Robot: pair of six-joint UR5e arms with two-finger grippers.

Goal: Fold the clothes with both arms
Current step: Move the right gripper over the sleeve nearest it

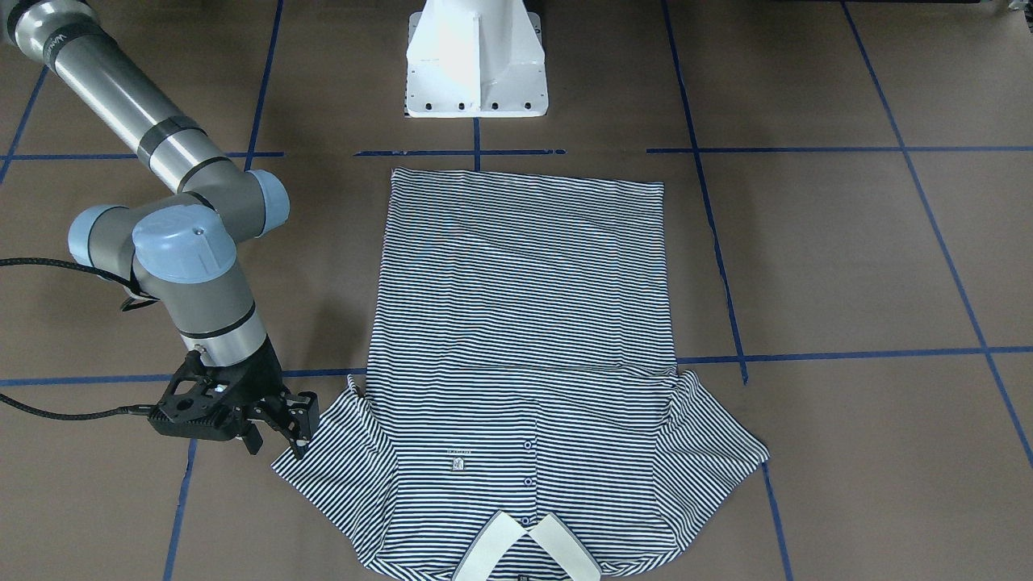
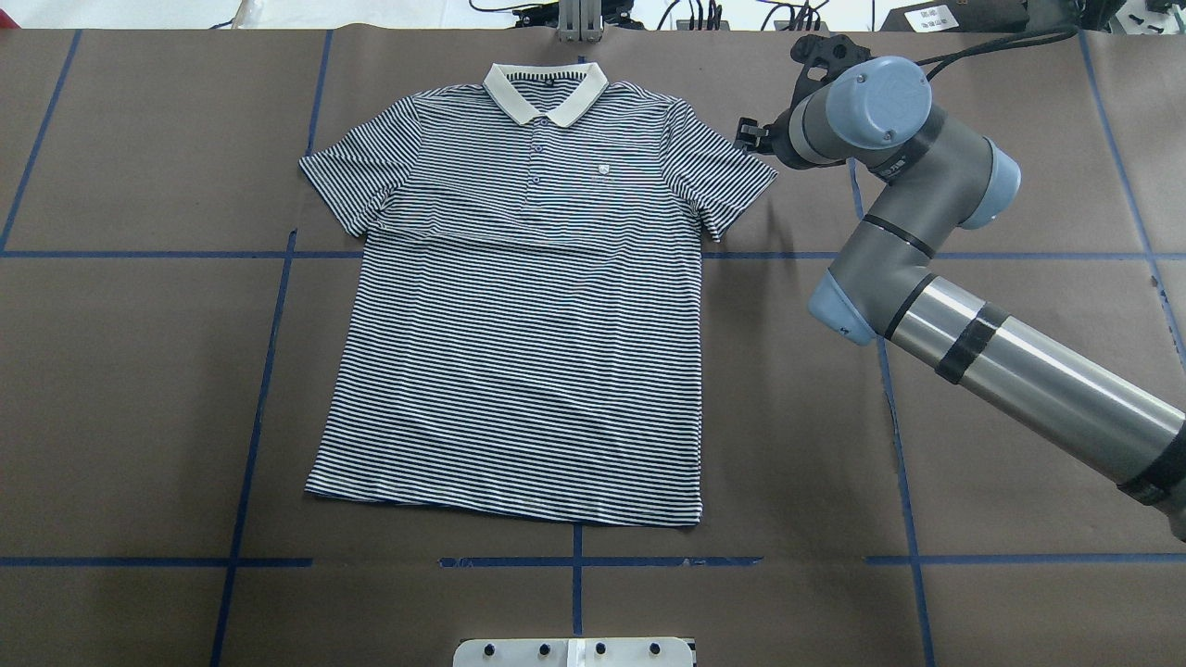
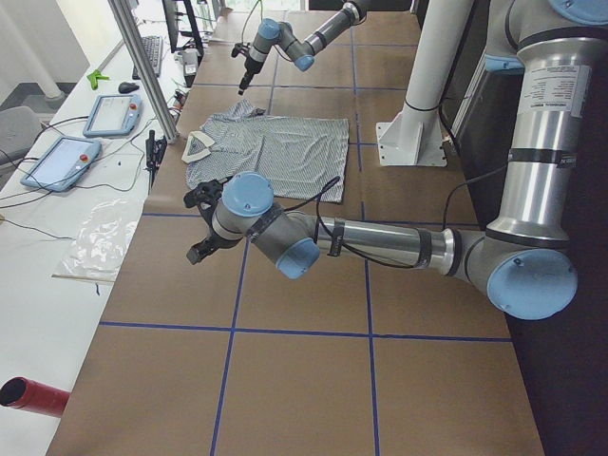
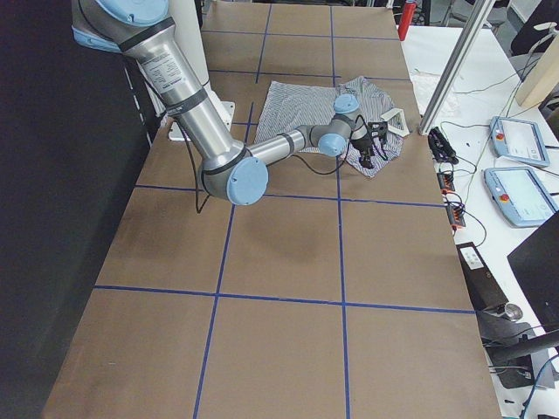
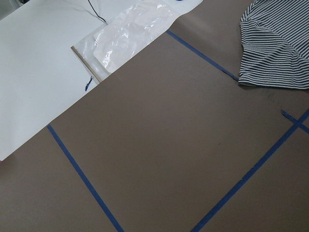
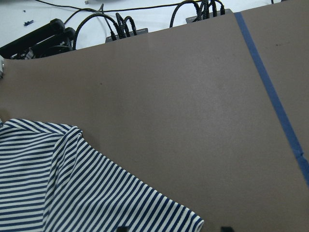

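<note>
Best to lower the spread-open right gripper (image 1: 281,440), poised at the 2 o'clock sleeve (image 2: 727,176) of the one polo shirt (image 2: 519,324) lying flat mid-worktop (image 2: 139,371), squarely over the hem before pinching, then bring in the left gripper (image 3: 199,249) from 9 o'clock, its state impossible to tell, counting one shirt, two grippers.

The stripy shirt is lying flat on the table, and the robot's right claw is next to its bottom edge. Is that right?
Not quite. The shirt does lie flat, but the right gripper is next to a sleeve, not the bottom edge. The hem is at the shirt's other end. The front-facing view shows it.
</note>
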